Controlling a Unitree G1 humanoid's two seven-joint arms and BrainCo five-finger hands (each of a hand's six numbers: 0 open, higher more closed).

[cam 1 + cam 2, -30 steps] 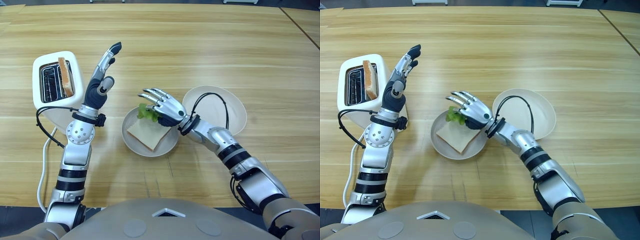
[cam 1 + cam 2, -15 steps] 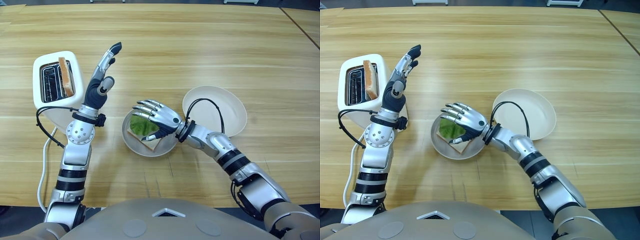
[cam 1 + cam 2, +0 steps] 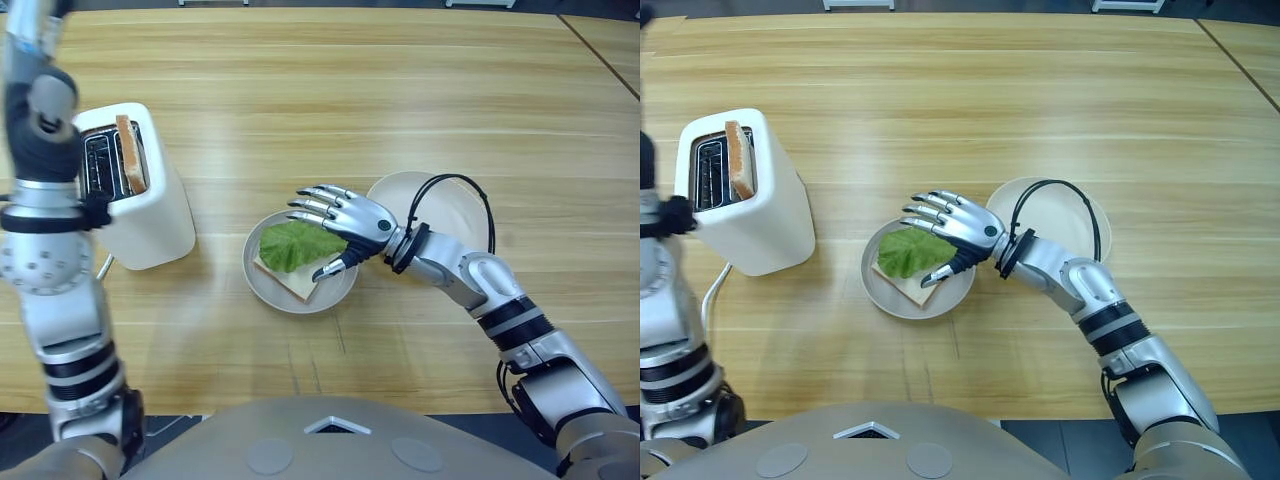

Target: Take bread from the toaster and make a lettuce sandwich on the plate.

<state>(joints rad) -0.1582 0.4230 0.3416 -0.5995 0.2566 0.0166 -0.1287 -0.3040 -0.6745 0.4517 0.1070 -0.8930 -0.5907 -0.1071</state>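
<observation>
A white toaster (image 3: 135,205) stands at the left with one slice of toast (image 3: 130,152) upright in its slot. On the round beige plate (image 3: 275,296) lies a bread slice (image 3: 302,286) with a green lettuce leaf (image 3: 293,246) flat on top. My right hand (image 3: 347,222) hovers over the plate's right side with its fingers spread above the leaf's right edge, holding nothing. My left hand (image 3: 38,120) is raised at the far left edge beside the toaster, and its upper part runs out of the picture.
An empty beige dish (image 3: 455,210) sits just right of the plate, partly behind my right wrist. The toaster's white cord (image 3: 98,266) trails off toward the table's near edge. Bare wooden tabletop (image 3: 400,90) stretches behind and to the right.
My right hand has opened and drawn back to the right, leaving the lettuce flat on the bread. My left arm has swung from the toaster's right side to its left.
</observation>
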